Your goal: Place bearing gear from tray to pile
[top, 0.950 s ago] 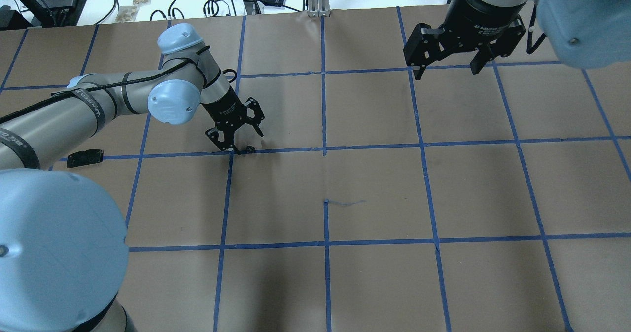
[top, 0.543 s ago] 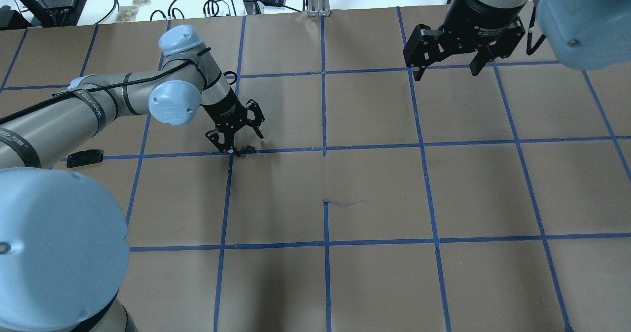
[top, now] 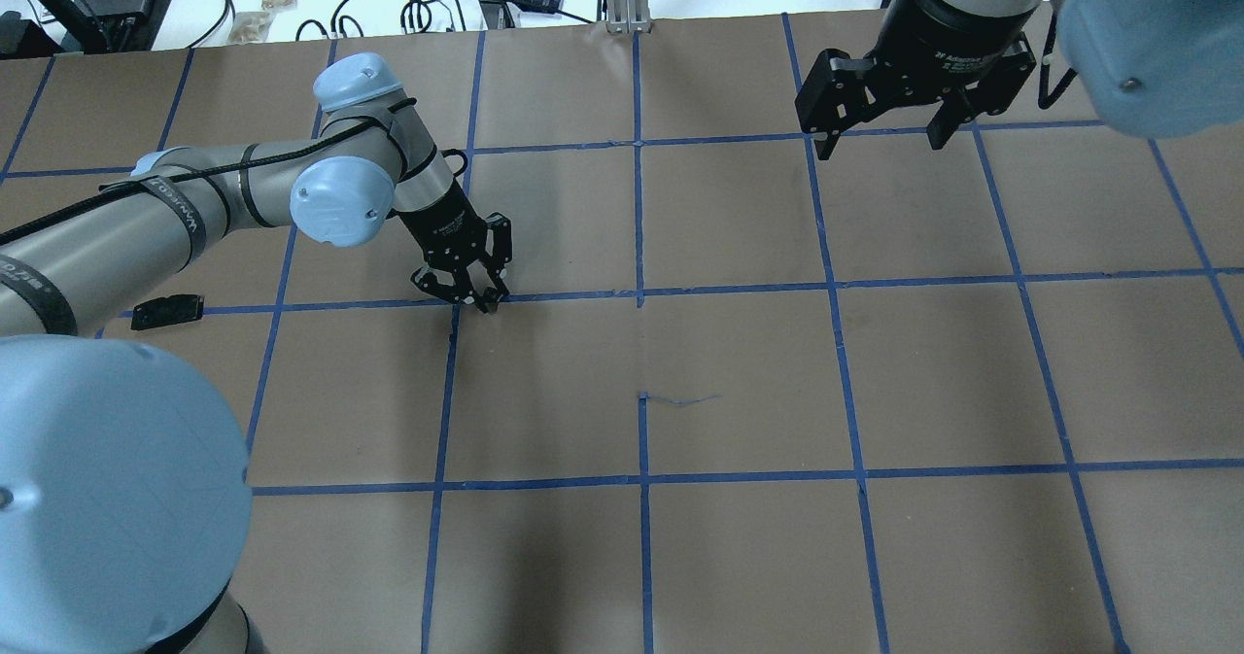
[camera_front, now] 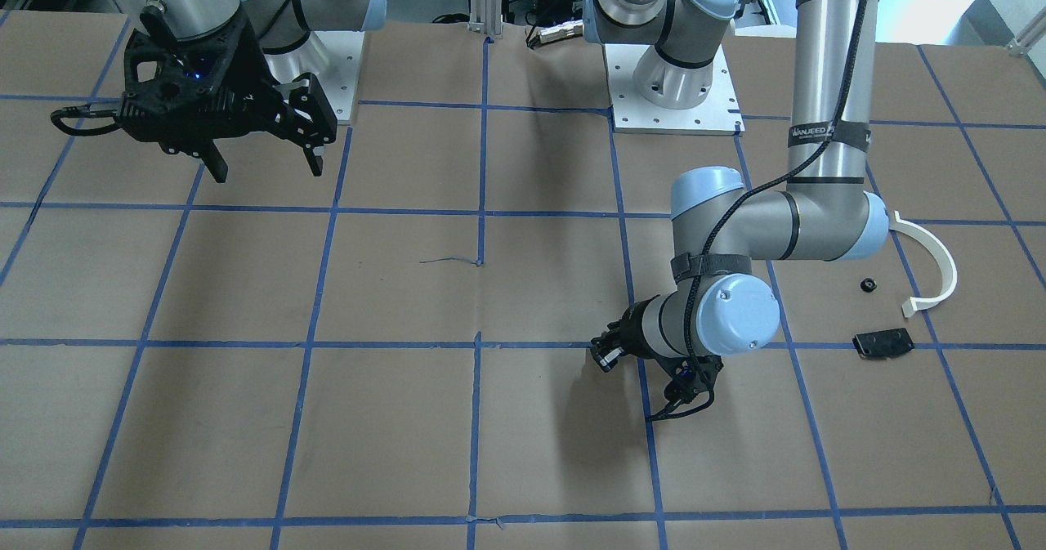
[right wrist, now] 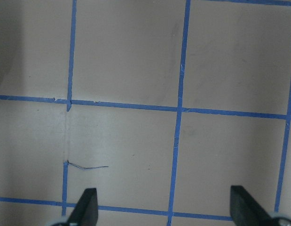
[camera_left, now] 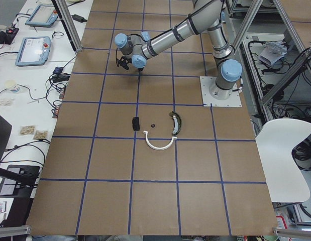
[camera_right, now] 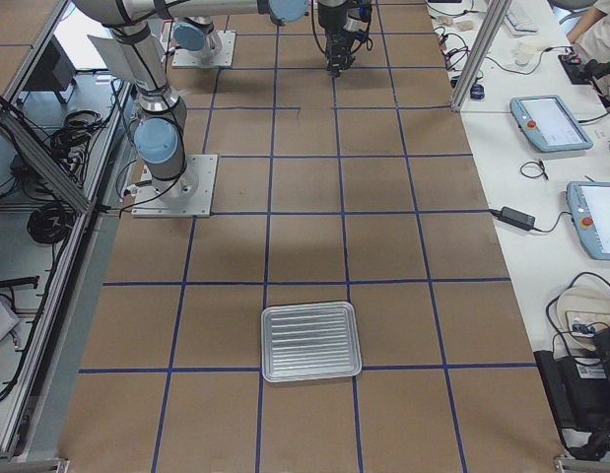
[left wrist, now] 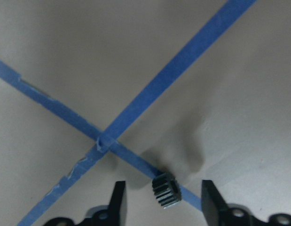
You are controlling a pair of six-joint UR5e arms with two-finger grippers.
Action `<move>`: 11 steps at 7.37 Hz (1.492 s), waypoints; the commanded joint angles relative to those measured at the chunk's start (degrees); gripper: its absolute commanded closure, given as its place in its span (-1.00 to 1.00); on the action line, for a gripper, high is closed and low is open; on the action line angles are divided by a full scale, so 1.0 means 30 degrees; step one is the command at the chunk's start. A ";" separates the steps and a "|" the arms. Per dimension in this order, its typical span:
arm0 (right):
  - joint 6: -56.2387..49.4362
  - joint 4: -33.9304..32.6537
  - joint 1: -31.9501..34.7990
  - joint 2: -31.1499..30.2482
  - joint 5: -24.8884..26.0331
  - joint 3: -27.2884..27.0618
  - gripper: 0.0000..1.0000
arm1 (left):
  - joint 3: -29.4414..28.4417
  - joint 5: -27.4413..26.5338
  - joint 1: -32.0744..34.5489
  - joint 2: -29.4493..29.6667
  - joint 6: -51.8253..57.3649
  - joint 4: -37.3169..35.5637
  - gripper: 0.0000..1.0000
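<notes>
Bench (top: pixel 739 382): brown paper, blue tape grid.
Tray (camera_right: pixel 311 341): ribbed metal, rounded corners, far from both end effectors.
Right end effector (top: pixel 882 144): black, spread wide, empty.
Left end effector (top: pixel 483 299): fingers partly apart, straddling the gear without touching it.
Pile (camera_front: pixel 882 343): loose curved and flat parts, well apart from the left end effector.
Bearing gear (left wrist: pixel 166 189): small, dark, toothed, lying on tape.

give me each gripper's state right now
left gripper: open, jaws either side of the small black gear, not yet touching it
right gripper: open, holding nothing
</notes>
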State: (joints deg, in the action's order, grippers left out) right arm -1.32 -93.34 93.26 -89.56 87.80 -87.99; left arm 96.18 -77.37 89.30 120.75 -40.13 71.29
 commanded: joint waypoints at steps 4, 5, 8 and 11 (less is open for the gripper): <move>0.0000 0.0000 -0.0004 0.0000 0.0000 0.0003 -1.00 | -0.1700 -0.2069 -0.0553 -0.0434 0.0890 0.1217 1.00; 0.0000 0.0000 -0.0004 0.0000 0.0000 0.0003 -1.00 | -0.2637 -0.3085 -0.1833 -0.0813 0.3188 0.3401 1.00; -0.0029 -0.0029 -0.0004 0.0000 0.0000 0.0003 -1.00 | -0.2796 -0.6517 -0.4914 -0.2569 0.9140 0.7755 1.00; 0.0000 0.0000 -0.0004 0.0000 0.0000 0.0003 -1.00 | -0.1011 -0.7717 -0.9538 -0.3247 1.4418 0.7092 1.00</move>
State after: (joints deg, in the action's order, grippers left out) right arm -1.33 -93.35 93.25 -89.56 87.80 -87.98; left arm 90.94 -98.40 65.99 111.69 -2.69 93.87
